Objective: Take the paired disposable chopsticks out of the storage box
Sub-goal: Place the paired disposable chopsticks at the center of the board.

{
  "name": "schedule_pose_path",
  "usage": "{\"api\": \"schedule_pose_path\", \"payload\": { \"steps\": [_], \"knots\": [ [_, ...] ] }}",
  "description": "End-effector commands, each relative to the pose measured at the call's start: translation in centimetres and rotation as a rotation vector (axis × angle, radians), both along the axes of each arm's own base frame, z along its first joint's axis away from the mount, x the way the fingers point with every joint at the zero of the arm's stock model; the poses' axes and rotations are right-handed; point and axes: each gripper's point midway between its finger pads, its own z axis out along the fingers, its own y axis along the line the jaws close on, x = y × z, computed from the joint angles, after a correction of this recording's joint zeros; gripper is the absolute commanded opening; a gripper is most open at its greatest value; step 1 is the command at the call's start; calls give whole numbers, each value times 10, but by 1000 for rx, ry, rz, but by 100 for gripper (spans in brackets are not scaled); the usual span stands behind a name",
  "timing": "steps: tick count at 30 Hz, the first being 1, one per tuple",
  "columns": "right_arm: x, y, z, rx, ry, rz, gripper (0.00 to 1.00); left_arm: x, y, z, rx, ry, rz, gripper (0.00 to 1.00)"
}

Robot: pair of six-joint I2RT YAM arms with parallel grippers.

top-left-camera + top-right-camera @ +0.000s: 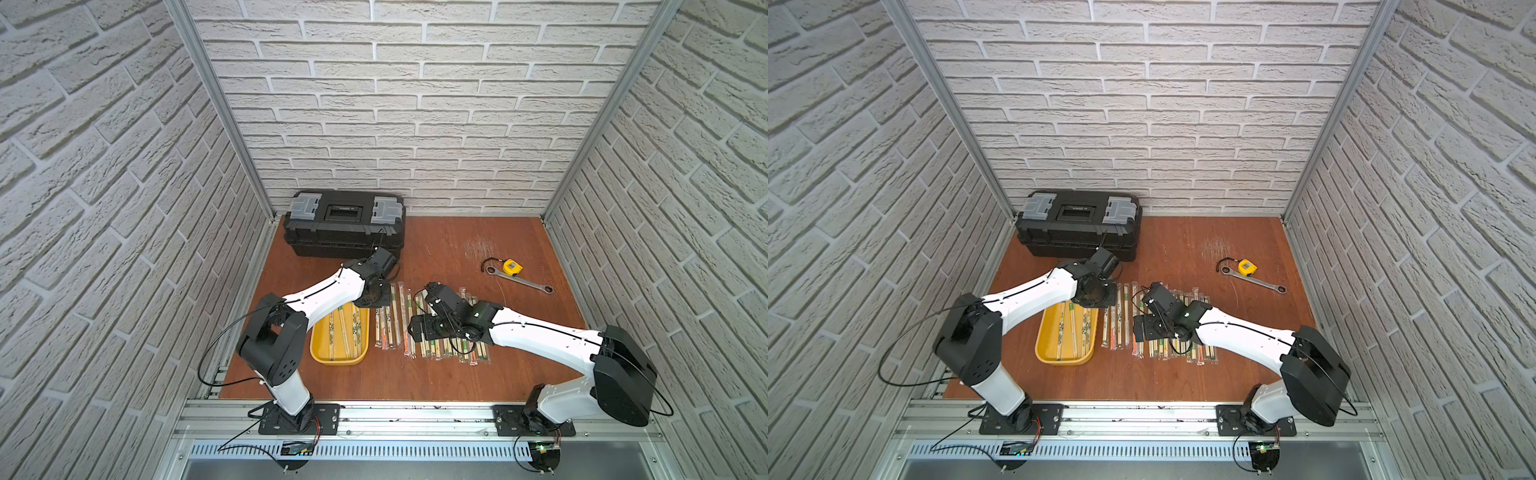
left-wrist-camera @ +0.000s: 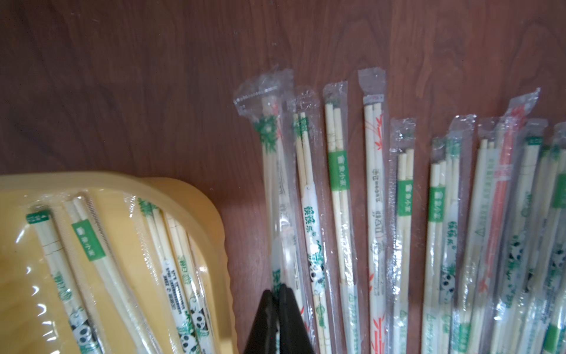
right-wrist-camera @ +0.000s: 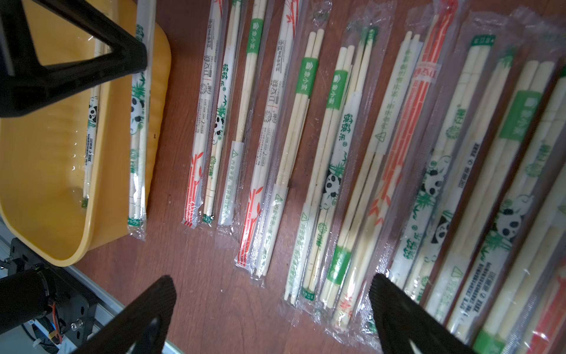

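The storage box, a shallow yellow tray (image 1: 319, 353) (image 2: 214, 211) (image 3: 46, 184), sits left of centre with a few sleeved paired disposable chopsticks (image 1: 345, 330) (image 2: 92, 245) in it. Many more sleeved pairs (image 1: 440, 340) (image 2: 373, 184) (image 3: 333, 138) lie in a row on the brown table to its right. My left gripper (image 1: 382, 303) (image 2: 278, 292) is at the tray's far right corner, shut on one green-printed sleeve (image 2: 269, 138) (image 3: 138, 122) that runs along the tray's right rim. Over the row's near ends my right gripper (image 1: 417, 328) (image 3: 272, 285) stands open, holding nothing.
A large black toolbox (image 1: 345, 224) stands against the back wall behind the tray. A yellow tape measure (image 1: 512, 266) and a wrench (image 1: 525, 281) lie at the back right. Brick walls close in three sides.
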Motion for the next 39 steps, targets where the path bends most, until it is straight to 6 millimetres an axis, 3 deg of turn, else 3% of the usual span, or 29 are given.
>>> {"api": "schedule_pose_path", "payload": {
  "steps": [1,10,19,22,25,32,35,39],
  "knots": [
    [1,-5,5,10,-21,-23,100,10,-3,-1,-8,-29,27,0],
    [2,-3,7,15,-21,-22,100,7,9,-24,26,6,60,0],
    [3,-1,7,14,-16,-18,100,4,10,-33,30,29,59,0],
    [4,0,8,16,-17,-17,100,4,7,-32,14,33,50,15],
    [4,0,8,17,-17,-17,100,5,3,-25,-6,24,42,25],
    [4,4,9,25,-10,-12,100,12,3,18,-59,-56,44,30],
    [5,8,9,27,-3,-9,100,13,16,35,-67,-94,72,33],
    [8,15,9,18,8,3,100,5,50,43,-49,-109,139,35]
  ]
}}
